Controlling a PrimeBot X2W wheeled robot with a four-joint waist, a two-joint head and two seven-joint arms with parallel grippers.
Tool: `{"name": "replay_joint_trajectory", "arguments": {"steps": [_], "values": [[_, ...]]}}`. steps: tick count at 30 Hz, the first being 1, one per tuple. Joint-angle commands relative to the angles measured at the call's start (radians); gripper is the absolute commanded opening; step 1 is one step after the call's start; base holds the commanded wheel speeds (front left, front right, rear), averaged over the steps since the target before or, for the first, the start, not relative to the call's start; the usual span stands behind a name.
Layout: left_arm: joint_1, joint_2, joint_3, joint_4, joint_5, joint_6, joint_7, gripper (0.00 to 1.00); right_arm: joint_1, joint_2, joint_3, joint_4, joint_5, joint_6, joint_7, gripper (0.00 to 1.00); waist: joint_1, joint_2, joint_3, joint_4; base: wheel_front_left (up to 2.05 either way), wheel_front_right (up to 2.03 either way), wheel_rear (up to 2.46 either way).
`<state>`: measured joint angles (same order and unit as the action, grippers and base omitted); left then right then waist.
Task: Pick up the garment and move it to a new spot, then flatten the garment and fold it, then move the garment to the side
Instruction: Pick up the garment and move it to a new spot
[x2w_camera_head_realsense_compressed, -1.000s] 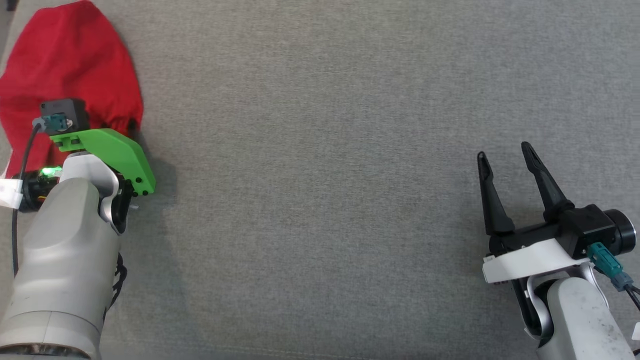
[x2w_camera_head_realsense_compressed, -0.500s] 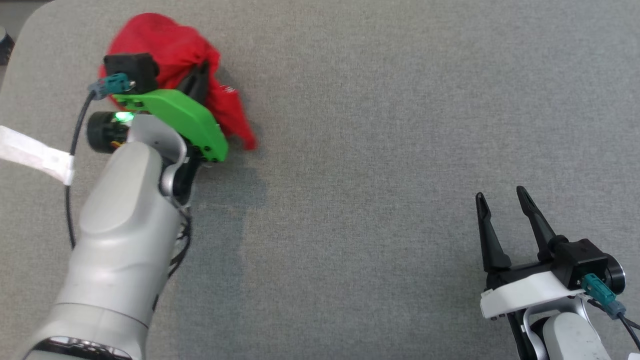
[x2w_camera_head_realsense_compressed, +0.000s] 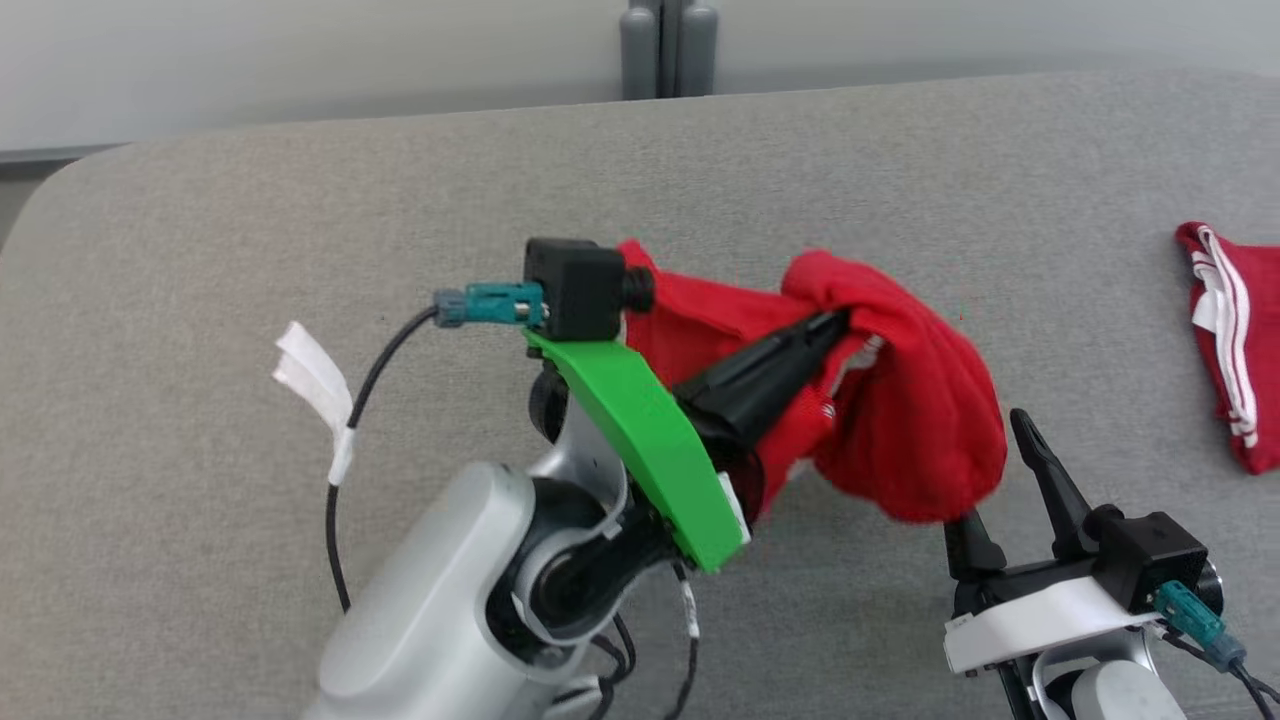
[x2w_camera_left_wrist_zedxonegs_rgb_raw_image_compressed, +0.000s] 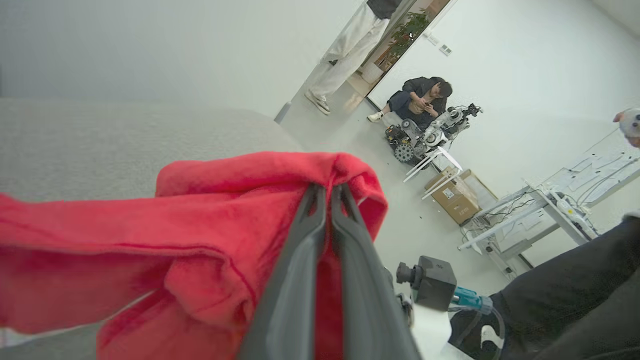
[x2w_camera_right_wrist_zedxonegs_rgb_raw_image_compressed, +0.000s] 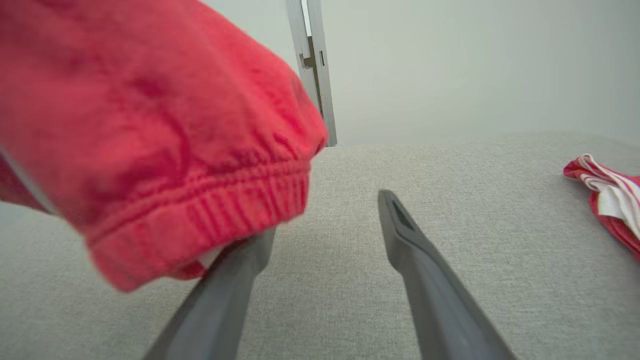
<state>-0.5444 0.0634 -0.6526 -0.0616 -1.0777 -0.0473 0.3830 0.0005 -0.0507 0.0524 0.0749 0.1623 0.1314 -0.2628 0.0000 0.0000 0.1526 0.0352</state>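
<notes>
A red garment (x2w_camera_head_realsense_compressed: 900, 420) hangs bunched above the middle of a grey cloth-covered surface (x2w_camera_head_realsense_compressed: 250, 230). It is pinched between the pressed-together fingers of the left gripper (x2w_camera_head_realsense_compressed: 835, 322), whose arm angles up and to the right. The right gripper (x2w_camera_right_wrist_zedxonegs_rgb_raw_image_compressed: 327, 220), fingers spread, sits low just under the drooping hem. A second red, white-striped garment (x2w_camera_head_realsense_compressed: 1225, 340) lies well apart at the right edge, with a pale wall (x2w_camera_head_realsense_compressed: 300, 60) behind.
</notes>
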Motion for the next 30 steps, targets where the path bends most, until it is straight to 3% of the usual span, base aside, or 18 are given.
{"name": "replay_joint_trajectory", "arguments": {"steps": [1,6,13,18,23,24,25,26,27,30], "values": [[0.031,-0.002,-0.013,-0.030,-0.027,0.027,0.008,0.00,0.011,-0.001,0.003,-0.007,0.008,-0.002,-0.003,1.00,0.0000,0.0000,-0.003,-0.113,0.00,0.00,0.00],[0.073,-0.005,-0.023,-0.011,-0.029,0.100,-0.009,0.00,0.011,-0.001,0.015,-0.015,0.027,-0.002,-0.003,1.00,0.0000,0.0000,0.031,-0.209,0.00,0.00,0.00],[0.007,0.031,0.062,0.255,-0.010,0.171,-0.040,0.00,-0.006,0.000,0.012,-0.028,0.051,-0.002,-0.003,1.00,0.0000,0.0000,0.105,-0.296,0.00,0.00,0.00],[-0.092,0.053,0.128,0.498,0.018,0.190,-0.111,0.00,-0.027,0.000,0.034,-0.028,0.060,-0.002,-0.003,1.00,0.0000,0.0000,0.144,-0.325,0.00,0.00,0.00],[-0.194,0.071,0.146,0.723,0.071,0.173,-0.200,0.00,-0.036,0.000,0.040,-0.024,0.064,-0.002,-0.003,1.00,0.0000,0.0000,0.159,-0.334,0.00,0.00,0.00],[-0.210,0.075,0.144,0.750,0.086,0.169,-0.223,0.12,-0.036,0.000,0.039,-0.023,0.063,-0.002,-0.003,1.00,0.0000,0.0000,0.159,-0.334,0.00,0.00,0.00],[-0.227,0.081,0.139,0.784,0.107,0.163,-0.257,0.38,-0.035,0.000,0.037,-0.021,0.062,-0.002,-0.003,1.00,0.0000,0.0000,0.157,-0.333,0.00,0.00,0.00],[-0.234,0.082,0.129,0.810,0.125,0.156,-0.278,0.86,-0.033,0.000,0.035,-0.019,0.061,-0.002,-0.003,1.00,0.0000,0.0000,0.154,-0.330,0.00,0.00,0.00],[-0.237,0.080,0.116,0.839,0.142,0.147,-0.304,1.00,-0.031,0.000,0.032,-0.016,0.058,-0.002,-0.003,1.00,0.0000,0.0000,0.149,-0.327,0.00,0.00,0.00],[-0.248,0.087,0.079,0.890,0.204,0.123,-0.396,1.00,-0.025,0.000,0.025,-0.011,0.053,-0.002,-0.003,1.00,0.0000,0.0000,0.128,-0.316,0.00,0.00,0.00]]}}
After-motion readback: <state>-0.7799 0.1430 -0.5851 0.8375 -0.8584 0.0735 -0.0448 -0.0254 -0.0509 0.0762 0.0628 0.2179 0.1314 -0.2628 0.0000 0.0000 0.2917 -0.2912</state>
